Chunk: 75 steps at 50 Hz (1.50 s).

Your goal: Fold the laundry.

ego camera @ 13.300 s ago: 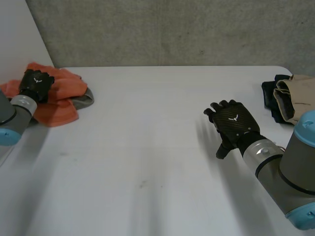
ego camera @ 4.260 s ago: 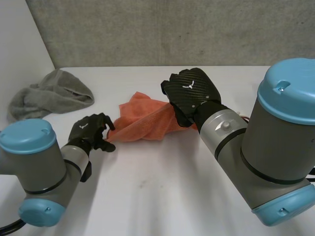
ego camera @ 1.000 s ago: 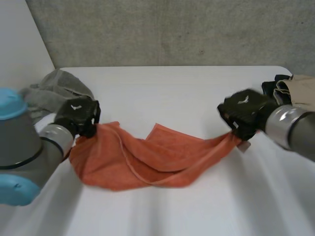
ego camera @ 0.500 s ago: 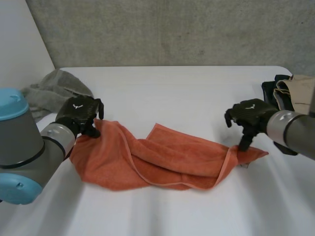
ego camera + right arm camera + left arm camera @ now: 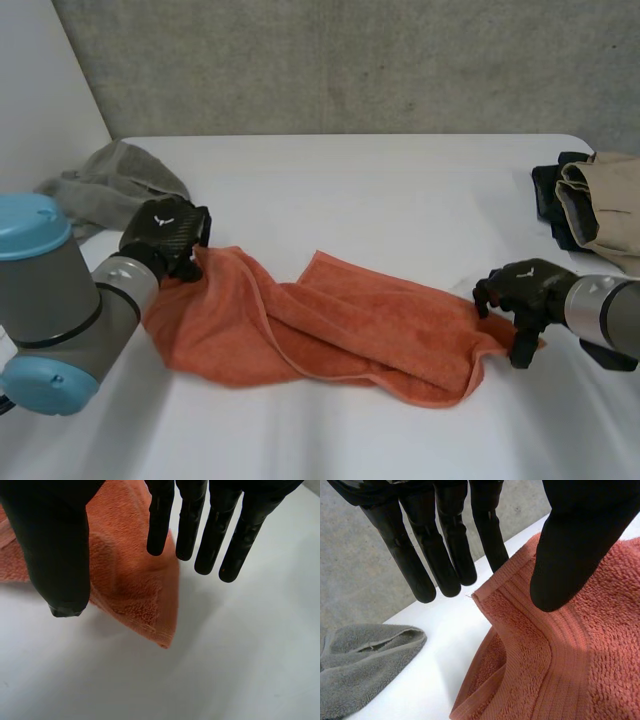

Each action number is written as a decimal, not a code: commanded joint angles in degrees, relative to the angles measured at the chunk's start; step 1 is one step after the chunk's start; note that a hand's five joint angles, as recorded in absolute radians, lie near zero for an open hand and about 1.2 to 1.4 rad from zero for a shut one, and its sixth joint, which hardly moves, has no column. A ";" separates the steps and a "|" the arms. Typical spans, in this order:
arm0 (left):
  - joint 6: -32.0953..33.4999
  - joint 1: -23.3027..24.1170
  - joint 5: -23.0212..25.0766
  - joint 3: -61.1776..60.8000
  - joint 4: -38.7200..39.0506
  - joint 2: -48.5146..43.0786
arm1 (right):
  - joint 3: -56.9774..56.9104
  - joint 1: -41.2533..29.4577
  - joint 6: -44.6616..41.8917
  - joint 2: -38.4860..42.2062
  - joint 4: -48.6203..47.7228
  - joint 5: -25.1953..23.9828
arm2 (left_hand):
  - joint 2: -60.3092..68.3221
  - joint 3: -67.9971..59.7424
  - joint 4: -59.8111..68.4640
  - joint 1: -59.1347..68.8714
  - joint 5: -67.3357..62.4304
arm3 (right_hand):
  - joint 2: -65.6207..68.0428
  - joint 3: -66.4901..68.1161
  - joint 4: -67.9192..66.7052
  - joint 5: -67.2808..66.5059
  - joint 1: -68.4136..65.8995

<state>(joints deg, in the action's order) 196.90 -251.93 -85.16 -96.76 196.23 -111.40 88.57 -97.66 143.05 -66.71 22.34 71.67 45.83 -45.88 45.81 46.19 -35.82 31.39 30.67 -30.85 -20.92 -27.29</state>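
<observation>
Orange towel (image 5: 330, 325), crumpled lengthwise across middle of white table (image 5: 380, 190).
Flanked at opposite corners by left hand (image 5: 165, 236) and right hand (image 5: 524, 290), fingers straight and spread, the left pinching the towel; lower folds hidden.

right hand (image 5: 56, 545): fingers straight, thumb apart, over the corner of an orange terry towel (image 5: 131, 582) lying on the white desk (image 5: 240, 655).

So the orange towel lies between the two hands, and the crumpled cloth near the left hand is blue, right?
Not quite: the crumpled cloth is grey, not blue, as the left wrist view shows. The orange towel does lie between the left hand and the right hand.
</observation>
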 commanded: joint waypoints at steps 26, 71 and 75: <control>2.00 -0.14 -0.36 17.11 0.65 -8.83 | -4.88 -8.33 -2.43 2.11 -29.62 6.10 | 34.17 -34.12 34.19 33.81 -34.18 | 48.61 49.33 -49.15 -49.08 -52.71; 11.03 -6.80 2.72 -14.05 15.80 7.83 | 9.76 -5.79 -16.48 2.57 -48.55 3.83 | 34.17 -34.12 34.19 33.81 -34.18 | 48.61 49.33 -49.15 -49.08 -52.71; 16.66 -10.23 4.64 -17.49 6.05 15.13 | 10.57 -3.07 -16.14 -5.94 -34.62 3.83 | 34.17 -34.12 34.19 33.81 -34.18 | 48.61 49.33 -49.15 -49.08 -52.71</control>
<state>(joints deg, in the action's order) 205.20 -257.85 -82.30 -109.57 215.07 -105.85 96.50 -104.89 128.46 -62.79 -27.48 75.11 68.70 -68.38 68.88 65.04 -55.93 67.00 67.90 -68.26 -56.62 -56.50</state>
